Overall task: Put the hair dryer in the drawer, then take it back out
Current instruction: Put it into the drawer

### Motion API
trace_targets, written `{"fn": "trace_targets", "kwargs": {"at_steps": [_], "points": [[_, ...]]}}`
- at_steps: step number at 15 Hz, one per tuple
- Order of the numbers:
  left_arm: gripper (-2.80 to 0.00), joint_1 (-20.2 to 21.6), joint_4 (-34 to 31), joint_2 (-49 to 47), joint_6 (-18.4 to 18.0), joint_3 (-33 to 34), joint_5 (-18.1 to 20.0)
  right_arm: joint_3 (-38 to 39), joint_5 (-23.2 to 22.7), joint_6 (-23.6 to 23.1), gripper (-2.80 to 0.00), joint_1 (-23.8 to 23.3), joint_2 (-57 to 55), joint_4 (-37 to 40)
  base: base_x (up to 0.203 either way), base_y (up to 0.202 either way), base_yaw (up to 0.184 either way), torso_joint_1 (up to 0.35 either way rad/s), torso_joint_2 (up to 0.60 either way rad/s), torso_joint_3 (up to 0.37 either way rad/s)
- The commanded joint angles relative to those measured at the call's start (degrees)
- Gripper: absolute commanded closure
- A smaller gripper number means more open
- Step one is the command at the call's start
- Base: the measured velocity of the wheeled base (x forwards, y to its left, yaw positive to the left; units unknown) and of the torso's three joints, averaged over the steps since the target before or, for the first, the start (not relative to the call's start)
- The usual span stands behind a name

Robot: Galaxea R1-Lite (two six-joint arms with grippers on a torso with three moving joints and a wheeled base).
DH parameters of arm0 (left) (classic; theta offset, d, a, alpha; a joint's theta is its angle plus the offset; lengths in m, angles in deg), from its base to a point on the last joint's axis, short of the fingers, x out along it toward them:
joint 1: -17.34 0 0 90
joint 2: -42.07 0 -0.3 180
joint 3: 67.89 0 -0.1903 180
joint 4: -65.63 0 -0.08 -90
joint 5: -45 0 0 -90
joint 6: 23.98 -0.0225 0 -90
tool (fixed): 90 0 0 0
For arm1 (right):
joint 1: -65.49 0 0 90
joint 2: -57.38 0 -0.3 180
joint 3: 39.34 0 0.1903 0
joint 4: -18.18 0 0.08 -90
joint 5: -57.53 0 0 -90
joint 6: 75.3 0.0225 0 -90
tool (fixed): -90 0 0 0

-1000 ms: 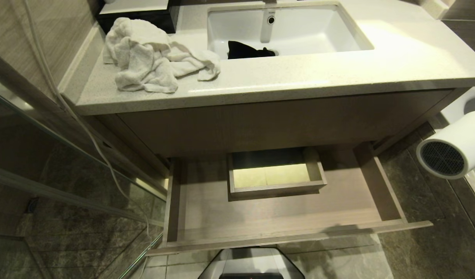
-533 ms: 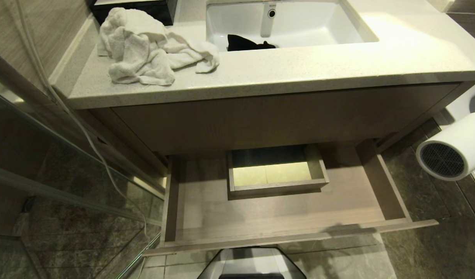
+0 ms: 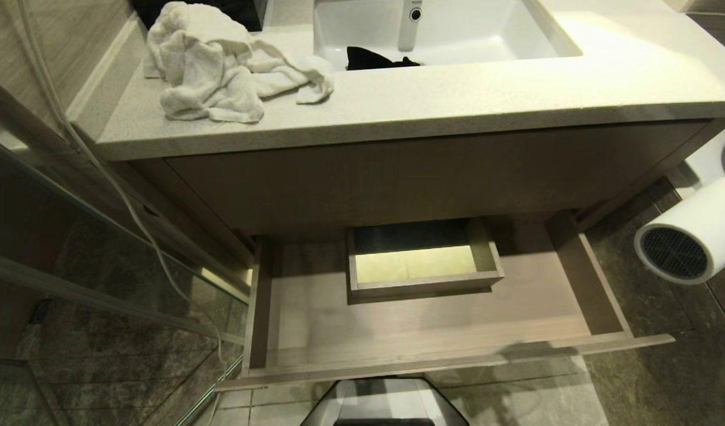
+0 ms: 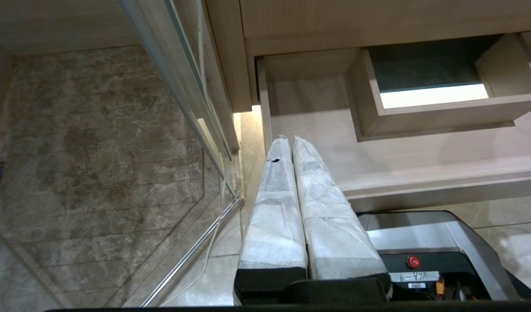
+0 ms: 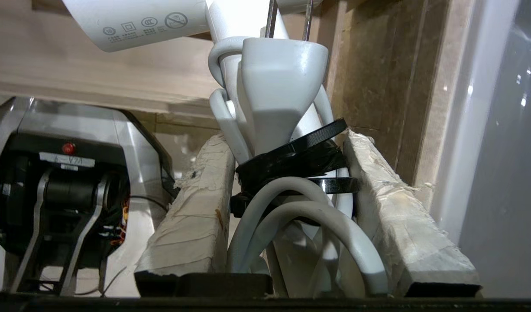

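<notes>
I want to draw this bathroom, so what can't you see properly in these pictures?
- Hair dryer: head view's right edge cuts off its back and handle.
- Right hand: outside the head view; cord coils hide the handle it grips in the right wrist view.
- Drawer back: shadowed under the counter.
- Black thing in the sink: unclear.

Right gripper point(image 5: 287, 173) clamps hair dryer point(image 5: 274, 86) (corded).

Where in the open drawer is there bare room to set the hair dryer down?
The drawer floor is bare left, right and in front of the boxed cut-out; the widest strip runs along the front panel. Only the middle rear is taken. The hair dryer hangs outside the drawer's right wall.
</notes>
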Motion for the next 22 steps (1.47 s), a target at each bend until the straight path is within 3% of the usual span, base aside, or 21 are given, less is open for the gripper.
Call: {"fn": "trace_targets", "kwargs": {"at_steps": [1, 9, 15, 22], "points": [[0.0, 0.0, 0.02, 0.0, 0.0, 0.09, 0.0, 0.48, -0.2, -0.7, 0.0, -0.02, 0.4, -0.17, 0.0, 0.0, 0.0, -0.286, 0.5, 0.204], [0.0, 0.0, 0.02, 0.0, 0.0, 0.09, 0.0, 1.24, -0.09, -0.73, 0.0, -0.02, 0.4, -0.62, 0.0, 0.0, 0.0, -0.316, 0.51, 0.196], [0.0, 0.0, 0.02, 0.0, 0.0, 0.09, 0.0, 1.86, 1.59, -0.38, 0.0, -0.02, -0.28, 0.17, 0.0, 0.0, 0.0, -0.039, 0.07, 0.027], [0.0, 0.0, 0.02, 0.0, 0.0, 0.09, 0.0, 1.83, 2.91, -0.49, 0.0, 0.0, -9.97, -1.42, 0.0, 0.0, 0.0, 0.0, 0.0, 0.0]]}}
